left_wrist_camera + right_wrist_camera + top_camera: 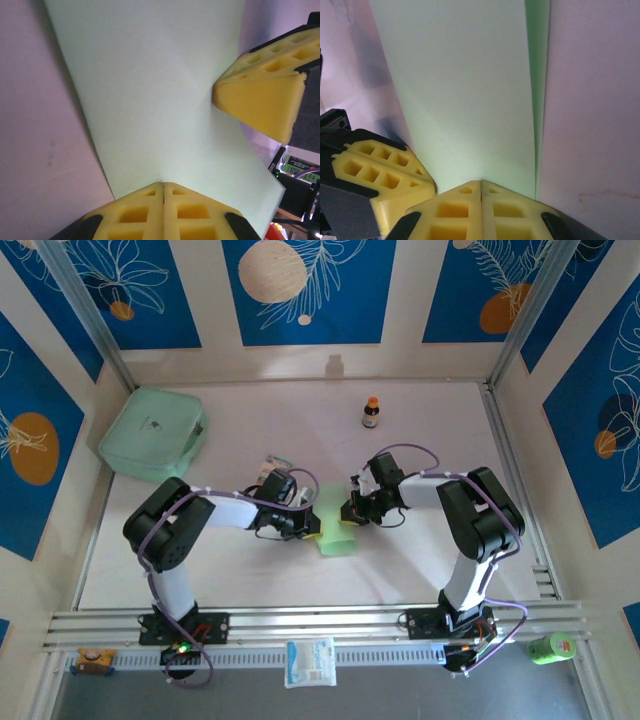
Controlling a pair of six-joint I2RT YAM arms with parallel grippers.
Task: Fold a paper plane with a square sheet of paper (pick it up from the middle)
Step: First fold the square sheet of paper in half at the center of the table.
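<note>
the square sheet of paper [336,532] is raised between the grippers near the middle of the table [420,575]; from above we see it as a narrow pale green strip running from near to far. in the right wrist view a darker green band runs along one long side of it. the left gripper [163,187] meets its left long edge, yellow fingers pressed together with no gap. the right gripper [481,185] meets the opposite edge, its fingers likewise pressed together. we cannot tell whether either nips any paper. just behind the left wrist lies a small striped packet [277,464]. a mint-green plastic box [152,435] sits at the far left corner, and a small brown bottle [371,413] with an orange cap stands near the far edge
</note>
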